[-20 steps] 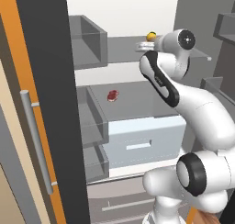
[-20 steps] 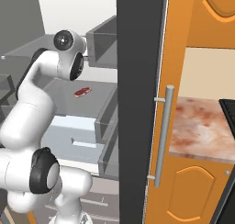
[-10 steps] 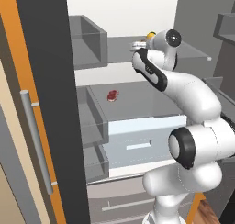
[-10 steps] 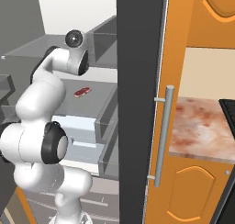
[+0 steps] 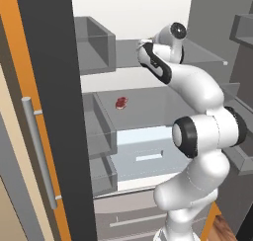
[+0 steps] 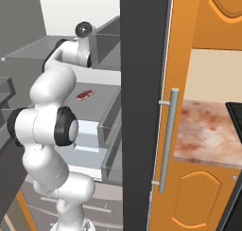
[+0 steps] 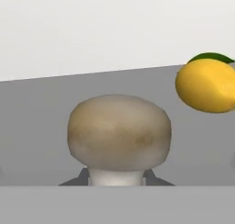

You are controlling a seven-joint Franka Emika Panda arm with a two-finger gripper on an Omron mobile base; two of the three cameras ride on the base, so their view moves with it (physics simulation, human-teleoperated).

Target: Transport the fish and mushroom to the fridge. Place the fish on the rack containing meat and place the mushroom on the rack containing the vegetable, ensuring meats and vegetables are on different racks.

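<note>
grey walls and glass shelves of the open fridge [image 5: 148,101] fill the space ahead of you, with its dark door [image 5: 54,111] standing open on the left and a long silver bar handle [image 5: 39,151] running down it. on the right side, an orange cabinet [image 6: 203,83] and a mottled reddish counter [image 6: 208,135] sit beside the other dark door edge.

your arm reaches up and far into the fridge, its wrist at the level of the upper glass shelf [image 5: 202,55]. in the hand view, the hand [image 7: 117,179] is closed on the mushroom [image 7: 119,133], the two dark fingertips [image 7: 75,179] pressed against either side of its pale stem just under the rounded beige cap. the mushroom stands upright in the grip, over the grey shelf surface. the vegetable [image 7: 206,84], a yellow-orange ball with a green leaf on top, lies farther in and to the right of the mushroom, apart from it.

one shelf lower, the meat [image 5: 121,102] rests as a small dark-red chunk on the middle glass shelf, left of the arm. a white drawer [image 5: 143,156] sits below that shelf.
</note>
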